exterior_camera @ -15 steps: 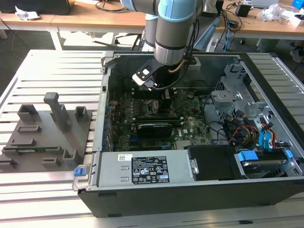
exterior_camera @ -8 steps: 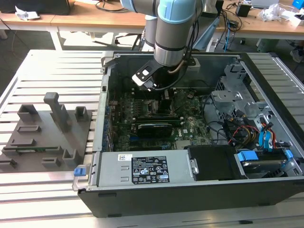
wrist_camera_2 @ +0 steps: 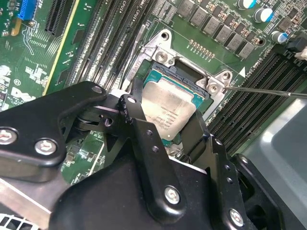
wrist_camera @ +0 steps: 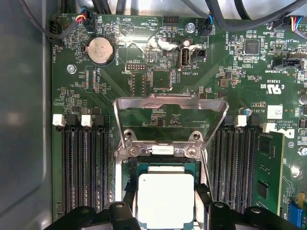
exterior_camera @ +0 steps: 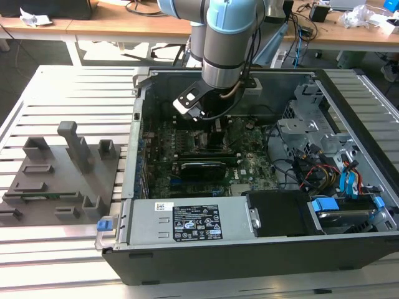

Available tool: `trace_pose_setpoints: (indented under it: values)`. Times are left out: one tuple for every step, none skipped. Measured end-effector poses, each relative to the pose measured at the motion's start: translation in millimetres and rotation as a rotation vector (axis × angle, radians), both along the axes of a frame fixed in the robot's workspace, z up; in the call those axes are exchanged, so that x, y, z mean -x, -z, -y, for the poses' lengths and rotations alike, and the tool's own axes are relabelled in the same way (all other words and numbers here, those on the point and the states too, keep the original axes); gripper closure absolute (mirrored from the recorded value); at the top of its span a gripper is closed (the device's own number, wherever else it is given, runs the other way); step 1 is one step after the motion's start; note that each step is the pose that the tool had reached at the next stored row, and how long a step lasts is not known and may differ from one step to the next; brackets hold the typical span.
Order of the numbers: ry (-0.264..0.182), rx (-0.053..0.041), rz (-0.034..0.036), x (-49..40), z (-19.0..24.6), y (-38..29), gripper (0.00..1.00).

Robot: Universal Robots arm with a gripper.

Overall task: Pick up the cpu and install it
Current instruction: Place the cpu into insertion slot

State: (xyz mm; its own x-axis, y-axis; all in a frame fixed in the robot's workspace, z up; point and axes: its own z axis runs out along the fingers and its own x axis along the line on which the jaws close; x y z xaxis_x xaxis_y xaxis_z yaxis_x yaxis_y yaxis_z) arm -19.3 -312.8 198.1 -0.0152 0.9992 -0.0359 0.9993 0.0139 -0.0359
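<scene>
The cpu (wrist_camera: 165, 200), a small square chip with a shiny silvery top, lies level in or just over the black socket (wrist_camera_2: 189, 72) on the green motherboard. In both wrist views the two black fingers of my gripper (wrist_camera_2: 165, 119) stand against its two opposite edges, shut on it. The socket's metal bracket (wrist_camera: 170, 103) is swung open and stands raised from the board beyond the socket. In the exterior view the gripper (exterior_camera: 215, 124) reaches down into the open computer case (exterior_camera: 262, 249), over the middle of the motherboard.
Memory slots (wrist_camera: 84, 167) flank the socket on both sides. A thin lever rod (wrist_camera_2: 268, 91) sticks out beside the socket. Cables and drive bays (exterior_camera: 330, 174) fill the case at the exterior view's right. A grey fixture tray (exterior_camera: 56, 174) with upright pegs sits outside the case at the left.
</scene>
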Motion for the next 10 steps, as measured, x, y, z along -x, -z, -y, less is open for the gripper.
trace_pose_setpoints:
  values:
    - [0.000, 0.0001, -0.0001, 0.0, 0.0, 0.0, 0.45]
    - [0.000, -0.0001, 0.0001, 0.0, 0.0, 0.1, 0.45]
    - [0.000, -0.0002, 0.0001, 0.0, 0.0, 0.2, 0.45]
    - [0.000, -0.0001, 0.0001, 0.0, 0.0, 0.2, 0.45]
    - [0.000, -0.0001, 0.0001, 0.0, 0.0, 0.2, 0.45]
    - [0.000, -0.0003, 0.0002, 0.0, -0.1, 0.3, 0.44]
    - [0.000, -0.0003, 0.0002, 0.0, -0.1, 0.4, 0.44]
    - [0.000, -0.0002, 0.0002, 0.0, -0.1, 0.4, 0.38]
    - [0.000, -0.0002, 0.0001, 0.0, 0.0, 0.4, 0.38]
    - [0.000, -0.0002, 0.0001, 0.0, 0.0, 0.4, 0.38]
